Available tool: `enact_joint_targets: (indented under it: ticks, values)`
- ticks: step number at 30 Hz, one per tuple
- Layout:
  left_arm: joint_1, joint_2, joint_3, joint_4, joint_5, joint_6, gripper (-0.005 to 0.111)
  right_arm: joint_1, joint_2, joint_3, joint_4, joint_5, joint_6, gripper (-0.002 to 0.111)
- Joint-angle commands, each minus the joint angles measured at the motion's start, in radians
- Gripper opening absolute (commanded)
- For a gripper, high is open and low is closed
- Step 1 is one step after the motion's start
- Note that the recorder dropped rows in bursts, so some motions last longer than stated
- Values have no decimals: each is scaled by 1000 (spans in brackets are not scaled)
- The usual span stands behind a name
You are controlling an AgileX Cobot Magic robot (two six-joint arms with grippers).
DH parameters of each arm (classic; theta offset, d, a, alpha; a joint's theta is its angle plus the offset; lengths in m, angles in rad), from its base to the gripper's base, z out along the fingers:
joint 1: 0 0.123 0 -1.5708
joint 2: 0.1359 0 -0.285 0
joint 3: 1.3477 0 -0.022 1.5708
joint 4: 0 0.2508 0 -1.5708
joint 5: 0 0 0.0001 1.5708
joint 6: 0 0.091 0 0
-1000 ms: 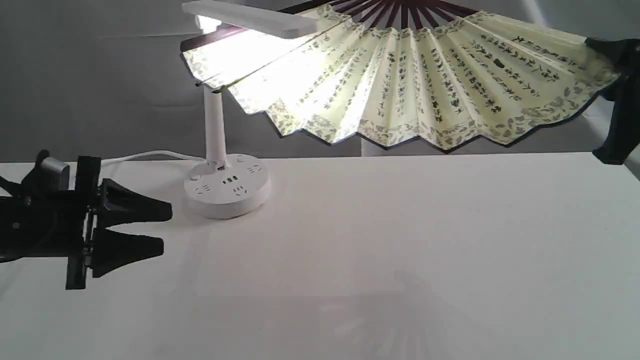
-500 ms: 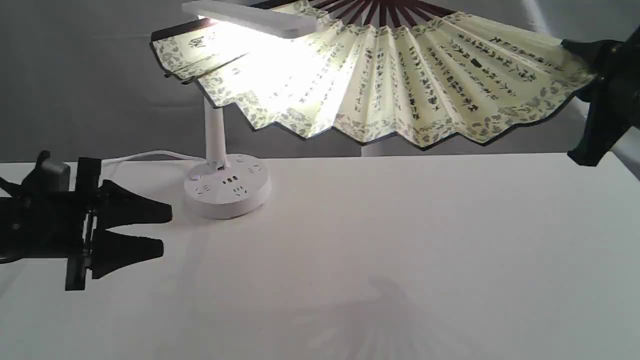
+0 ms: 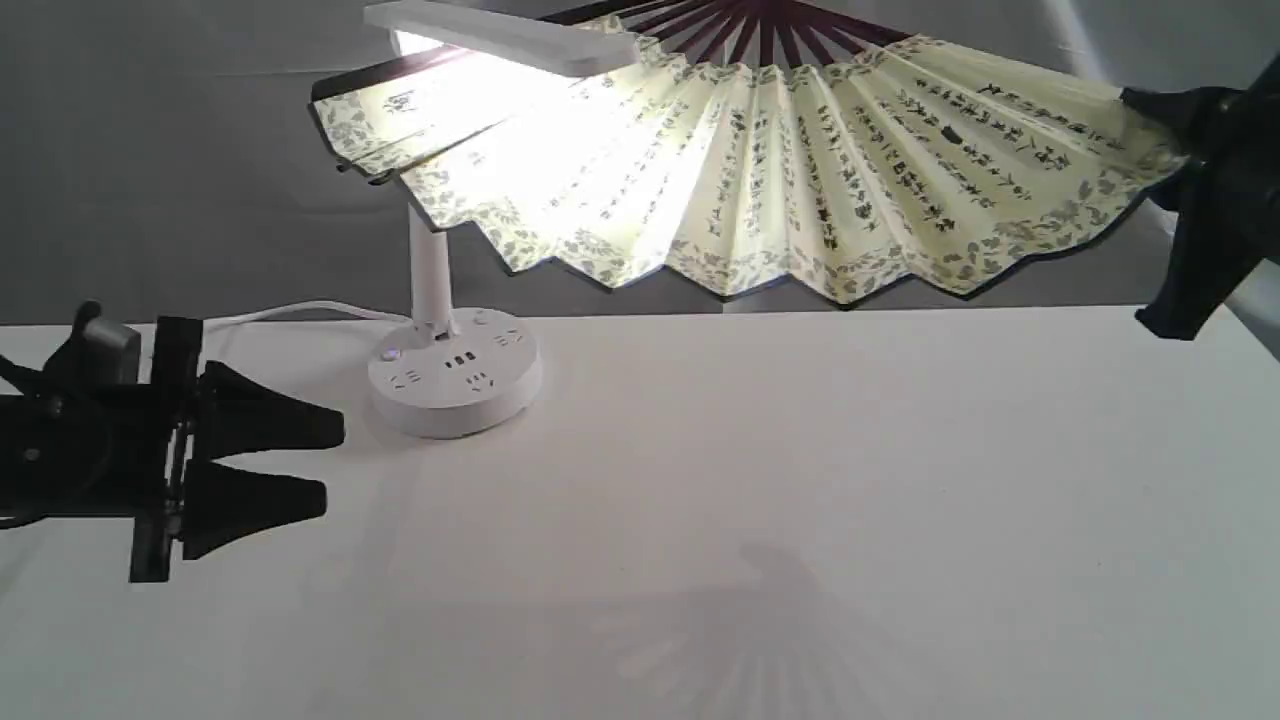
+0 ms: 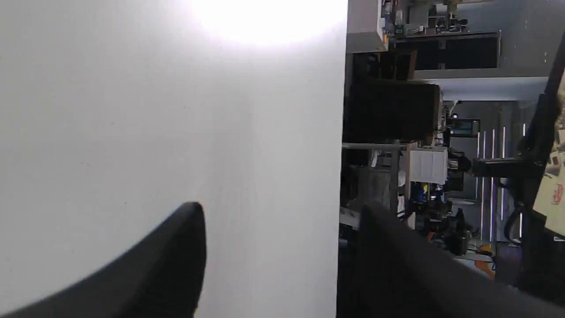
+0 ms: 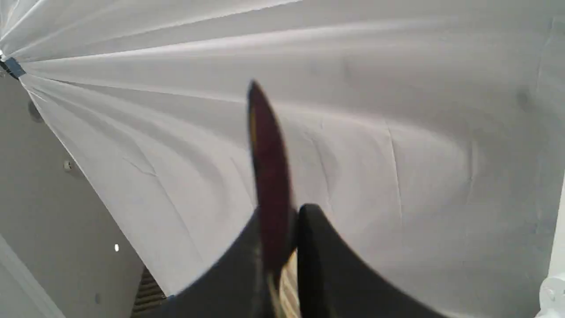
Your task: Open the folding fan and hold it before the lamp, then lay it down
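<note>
The folding fan [image 3: 800, 160] is spread wide open in the air above the table, ribs up and floral border down. Its left part sits behind and under the lit head of the lamp [image 3: 500, 35] and glows brightly. My right gripper [image 3: 1165, 115] is shut on the fan's right-hand guard. In the right wrist view, the gripper [image 5: 282, 238] pinches that maroon guard [image 5: 267, 154] between its two black fingers. My left gripper [image 3: 325, 460] hovers low over the table left of the lamp base [image 3: 455, 375], open and holding nothing. The left wrist view also shows this gripper [image 4: 282, 212] open.
The white table [image 3: 800, 480] carries the fan's shadow at front centre. A white cord [image 3: 290, 312] runs left from the lamp base behind my left gripper. A grey cloth backdrop [image 3: 200, 180] hangs behind. The table's far edge [image 4: 344, 176] shows in the left wrist view.
My right gripper has carried the open fan leftward, so its left end now reaches past the lamp head, then dipped slightly. The left arm has stayed still.
</note>
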Motion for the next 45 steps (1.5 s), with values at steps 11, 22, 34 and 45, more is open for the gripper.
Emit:
enact_joint_targets:
  ticks: [11, 22, 34, 45]
  values:
    - [2, -12, 5, 1, 5, 11, 53, 2, -14, 1, -5, -12, 0, 0]
    - [2, -12, 5, 16, 5, 9, 53, 2, -14, 1, -45, -11, 0, 0]
    - [2, -12, 5, 47, 5, 4, 53, 2, -14, 67, -69, 20, 0, 0]
    - [2, -12, 18, 92, -21, -15, 53, 0, -10, 133, -66, 7, 0, 0]
